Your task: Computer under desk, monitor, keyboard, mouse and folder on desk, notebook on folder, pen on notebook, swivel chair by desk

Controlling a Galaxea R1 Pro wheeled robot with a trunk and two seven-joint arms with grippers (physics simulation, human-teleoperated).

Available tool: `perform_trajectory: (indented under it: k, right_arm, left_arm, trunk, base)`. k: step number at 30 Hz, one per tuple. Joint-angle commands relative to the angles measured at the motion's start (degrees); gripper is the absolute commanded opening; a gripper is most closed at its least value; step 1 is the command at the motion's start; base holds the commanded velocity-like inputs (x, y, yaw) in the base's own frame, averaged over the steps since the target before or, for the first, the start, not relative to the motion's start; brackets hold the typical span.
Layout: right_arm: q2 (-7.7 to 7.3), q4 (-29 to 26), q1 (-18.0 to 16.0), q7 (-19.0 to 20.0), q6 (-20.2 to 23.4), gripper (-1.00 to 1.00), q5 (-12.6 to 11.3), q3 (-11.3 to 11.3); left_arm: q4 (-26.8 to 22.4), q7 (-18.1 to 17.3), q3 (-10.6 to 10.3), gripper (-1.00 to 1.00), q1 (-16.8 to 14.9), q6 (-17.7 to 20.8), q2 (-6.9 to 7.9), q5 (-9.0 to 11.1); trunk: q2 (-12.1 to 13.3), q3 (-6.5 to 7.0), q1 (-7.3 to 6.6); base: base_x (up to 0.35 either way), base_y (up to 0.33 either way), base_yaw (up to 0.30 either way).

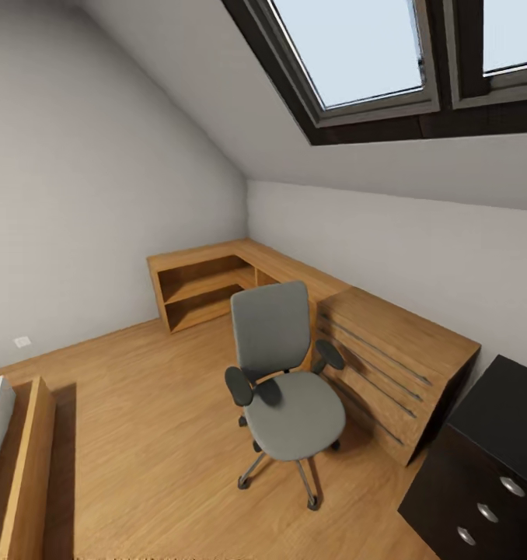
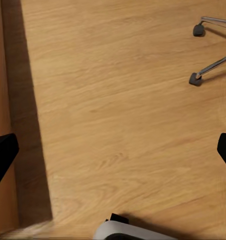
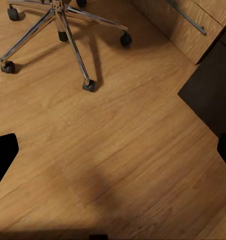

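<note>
A wooden bed frame [image 1: 26, 459] is seen far to the left of the swivel chair [image 1: 283, 373], across bare floor [image 1: 139, 412]. The swivel chair stands in the middle of the room, and its grey seat is bare; no blue folder is seen on it. A low oak chest [image 1: 388, 365] is close behind the chair on its right side. Further right of the chair, the dark drawer unit of the desk [image 1: 489, 482] is seen, with round silver knobs; only a corner of its black surface is in sight.

The left end effector [image 2: 113, 150] is held wide apart over the floor, with nothing in it. The right end effector [image 3: 113, 150] is wide apart too, near the chair's chrome legs.

The robot seems to be on its way. Next, the chair could be pushed toward the desk, so an arm must be brought to the chair
</note>
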Motion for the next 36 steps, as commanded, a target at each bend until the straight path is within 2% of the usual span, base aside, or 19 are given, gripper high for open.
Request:
perform_trajectory:
  k: [1, 14, 21, 36]
  right_arm:
    - [0.01, 0.1, -0.1, -0.3, -0.2, 1.0, 0.6, -0.4]
    - [-0.06, 0.0, -0.1, -0.3, 2.9, 1.0, 0.6, -0.5]
    - [-0.05, 0.0, -0.1, -0.3, 2.9, 1.0, 0.6, -0.5]
    - [0.02, -0.1, -0.1, -0.3, 2.5, 1.0, 0.8, -0.3]
  left_arm:
    - [-0.1, -0.3, 0.0, 1.0, 0.0, 0.0, -0.01, 0.4]
    - [-0.1, -0.2, 0.0, 1.0, 0.0, 0.2, -0.17, 0.5]
    - [-0.1, -0.4, 0.1, 1.0, 0.0, 1.8, -0.31, 0.4]
    - [-0.1, -0.6, 0.1, 1.0, 0.0, 2.1, -0.23, 0.4]
  trunk:
    - [-0.1, -0.15, 0.03]
    - [-0.1, -0.68, 0.03]
    - [-0.1, -0.94, 0.03]
    - [-0.1, -1.12, 0.03]
  base:
    - [0.0, 0.0, 0.241]
    - [0.0, 0.0, 0.248]
    - [0.0, 0.0, 0.257]
    - [0.0, 0.0, 0.269]
